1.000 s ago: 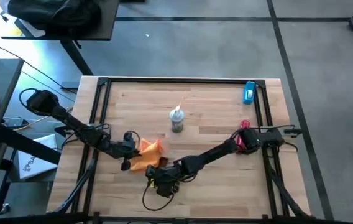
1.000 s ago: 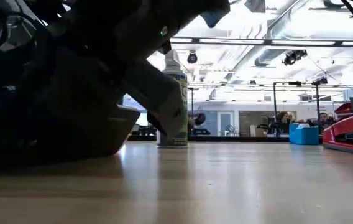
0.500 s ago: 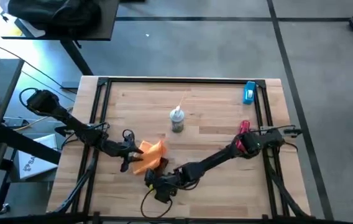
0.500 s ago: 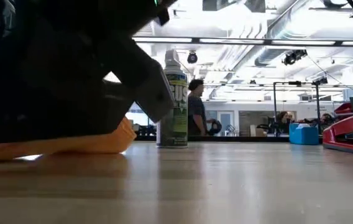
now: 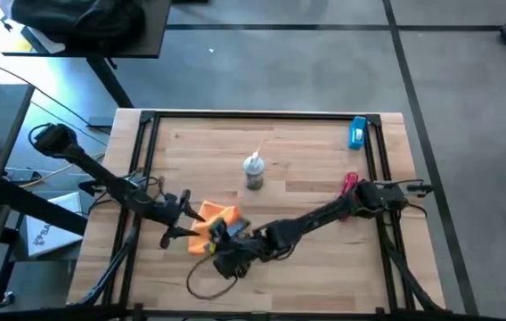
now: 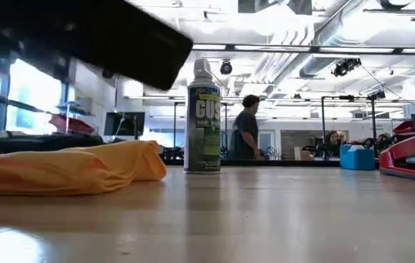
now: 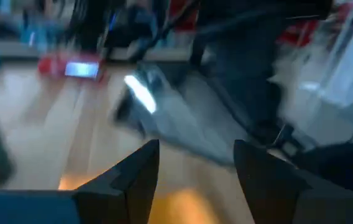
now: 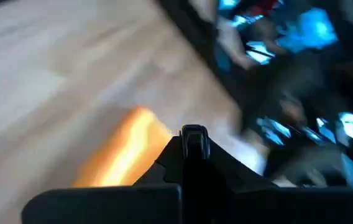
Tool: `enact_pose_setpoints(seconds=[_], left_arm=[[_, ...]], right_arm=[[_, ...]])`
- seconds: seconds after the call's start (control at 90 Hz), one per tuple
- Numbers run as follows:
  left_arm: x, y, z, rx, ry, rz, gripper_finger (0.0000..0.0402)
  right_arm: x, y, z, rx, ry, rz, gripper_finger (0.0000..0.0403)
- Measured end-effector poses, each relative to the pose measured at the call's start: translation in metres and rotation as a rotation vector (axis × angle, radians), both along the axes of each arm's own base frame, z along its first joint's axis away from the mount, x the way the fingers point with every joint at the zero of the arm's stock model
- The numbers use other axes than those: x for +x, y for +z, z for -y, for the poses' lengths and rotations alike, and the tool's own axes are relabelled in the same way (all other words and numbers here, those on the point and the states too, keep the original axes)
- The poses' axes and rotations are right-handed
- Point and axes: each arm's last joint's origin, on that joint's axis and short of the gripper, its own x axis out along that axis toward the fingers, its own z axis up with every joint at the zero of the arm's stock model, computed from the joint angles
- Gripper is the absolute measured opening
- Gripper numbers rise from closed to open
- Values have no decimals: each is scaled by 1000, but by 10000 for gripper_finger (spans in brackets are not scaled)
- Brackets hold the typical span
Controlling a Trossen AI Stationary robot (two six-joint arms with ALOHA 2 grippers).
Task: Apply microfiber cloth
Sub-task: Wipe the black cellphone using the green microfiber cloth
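The orange microfiber cloth point(image 5: 210, 228) lies crumpled in a low heap on the wooden table point(image 5: 306, 267), left of centre near the front; in the low view the cloth point(image 6: 69, 169) rests flat on the wood. My left gripper point(image 5: 175, 223) stands open just off the cloth's left edge, with a strip of cloth point(image 7: 183, 208) showing between its fingers point(image 7: 140, 171). My right gripper point(image 5: 226, 244) is shut at the cloth's right near side, and the cloth point(image 8: 123, 155) lies just beyond its tip point(image 8: 193, 135). A dark flat thing held by my right gripper hangs above the cloth. My right gripper stands over the cloth's right near edge point(image 5: 221, 234), slanting in from the table's right. Its own dark body hides the spot, and I cannot tell whether it touches the cloth.
A spray can point(image 5: 253, 173) stands upright at the table's middle. A red stapler point(image 5: 351, 184) lies toward the right edge and a blue object point(image 5: 357, 132) at the far right corner. Black frame rails point(image 5: 143, 160) run along the table's sides. A person point(image 6: 248, 128) walks in the room behind.
My left gripper has stayed about where it was, by the cloth's left edge. My right gripper has moved toward the far edge, up to the cloth. Both have mostly cleared the low view, which now shows the cloth lying flattened on the table.
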Motion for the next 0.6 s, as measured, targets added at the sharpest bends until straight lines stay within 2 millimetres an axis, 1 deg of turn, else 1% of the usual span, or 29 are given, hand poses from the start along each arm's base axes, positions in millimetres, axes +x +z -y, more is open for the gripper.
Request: enact_pose_setpoints(seconds=[0.089,0.156,0.2,0.278,0.422,0.511,0.6], left_arm=[[-2,3,1,53,82,42,174],[-2,7,1,41,135,82,171],[-2,10,1,4,141,103,169],[-3,14,1,-110,107,115,168],[-2,16,2,-382,-49,49,168],[-1,19,-1,-562,-67,5,168],[0,19,-2,-678,-96,-42,168]], right_arm=[[-3,10,6,-92,-41,22,0],[-4,10,11,-241,-76,-2,0],[-5,9,13,-343,-69,-26,0],[-6,11,9,-492,2,-42,0],[-11,14,-16,-820,127,-43,0],[-14,17,-29,-922,217,-26,0],[-16,18,-36,-999,273,-24,0]])
